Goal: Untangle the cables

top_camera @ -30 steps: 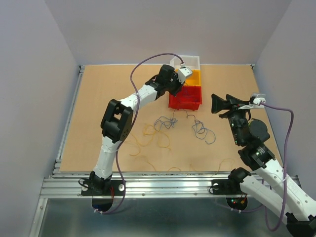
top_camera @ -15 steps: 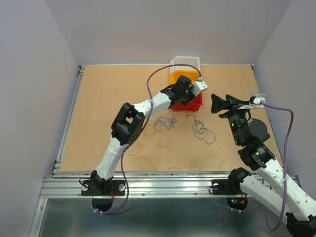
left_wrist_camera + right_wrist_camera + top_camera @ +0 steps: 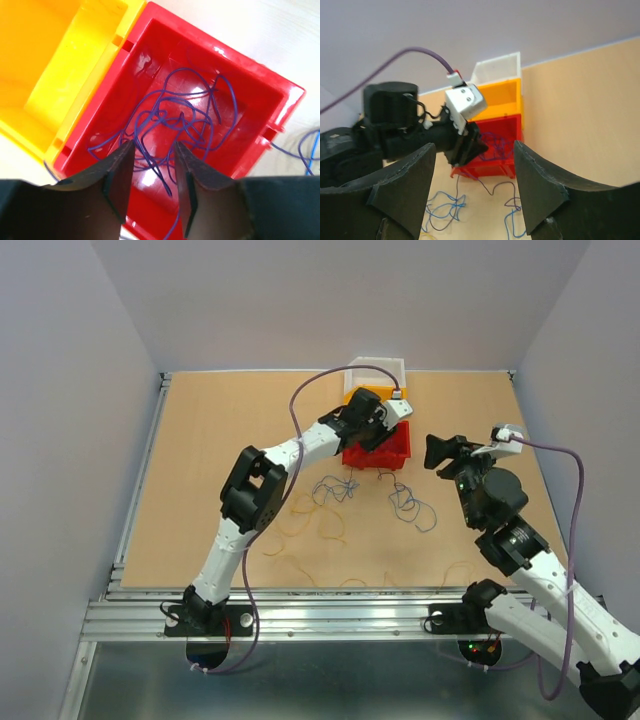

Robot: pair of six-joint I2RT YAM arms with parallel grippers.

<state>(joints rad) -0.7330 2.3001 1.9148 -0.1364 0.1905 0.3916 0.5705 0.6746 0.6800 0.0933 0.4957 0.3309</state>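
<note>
The left claw [image 3: 153, 150] hangs just over the red bin [image 3: 280, 100], its jaws a narrow gap apart and pinching nothing that I can make out. One strand of the purple cable [image 3: 180, 120] trails down through that gap, though whether it brushes a pad I cannot tell. The rest of that cable lies heaped in loose loops on the bin floor, directly below the claw. The yellow bin [image 3: 60, 65] next door looks bare where it shows. This wire looks featherlight, limp and springy, so I would expect it to slip from a loose pinch and drag its neighbours along. A single raised loop standing free of the pile seems the best place to take hold. Further out on the table [image 3: 200, 460], two blue tangles [image 3: 335, 490] [image 3: 412, 505] lie just on the near side of the bin, with yellow strands [image 3: 315, 528] nearer the arms' bases. The right claw [image 3: 475, 147] is held wide and empty, off to the bin's right, well above those cables.
</note>
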